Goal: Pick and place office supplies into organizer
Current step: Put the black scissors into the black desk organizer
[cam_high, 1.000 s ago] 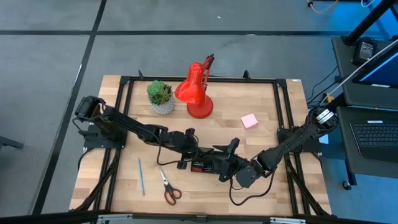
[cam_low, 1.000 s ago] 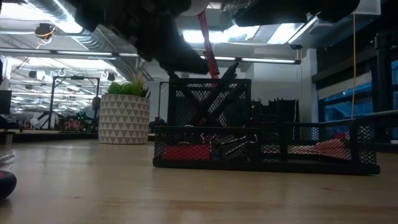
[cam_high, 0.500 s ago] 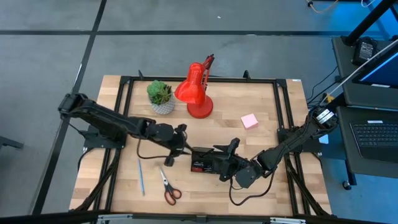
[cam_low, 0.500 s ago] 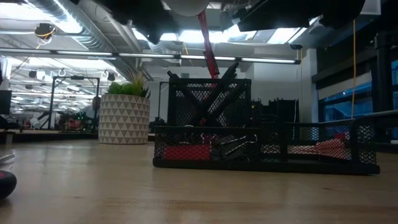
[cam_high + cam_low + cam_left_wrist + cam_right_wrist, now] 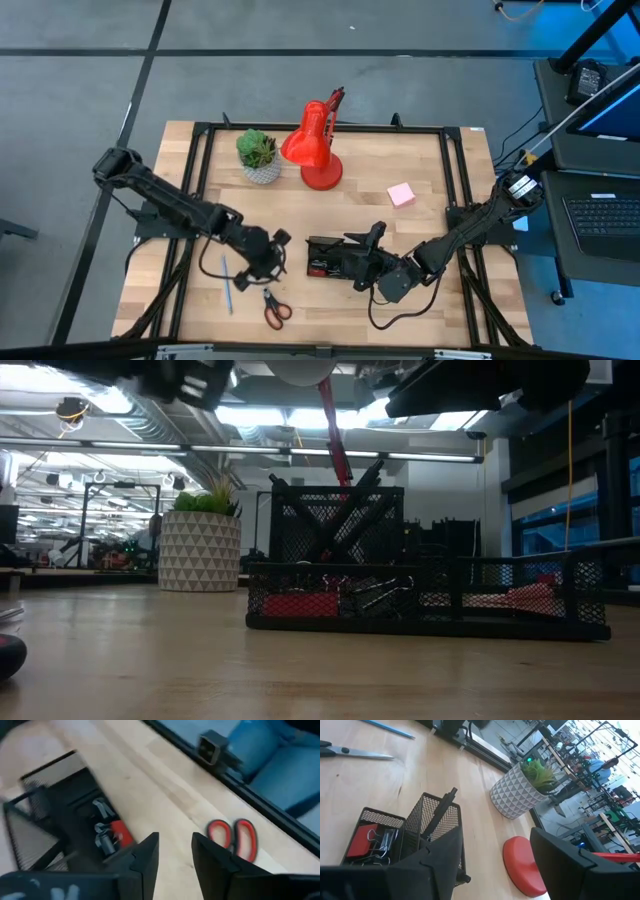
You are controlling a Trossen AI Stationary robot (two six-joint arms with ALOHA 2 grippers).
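Left pincer point(image 5: 268, 262) open, empty, beside scissors point(image 5: 271, 305)
Scissors: light, stiff, slick; I'd pinch the blades near the pivot. Right pincer point(image 5: 372, 236) open over organizer point(image 5: 330, 258).

Grey floor point(image 5: 80, 90), bright ceiling strip lights point(image 5: 300, 450)

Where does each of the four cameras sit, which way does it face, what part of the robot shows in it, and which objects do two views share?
High view: above the table, looking straight down; both arms, left gripper near the scissors, right gripper by the organizer.
Low view: at tabletop height, facing the organizer and potted plant; arm parts overhead.
Left wrist view: on the left arm, looking past its open fingers at scissors and organizer.
Right wrist view: past its open fingers at organizer, plant, lamp base.
Shared: the organizer in all four; the scissors in both wrist views.
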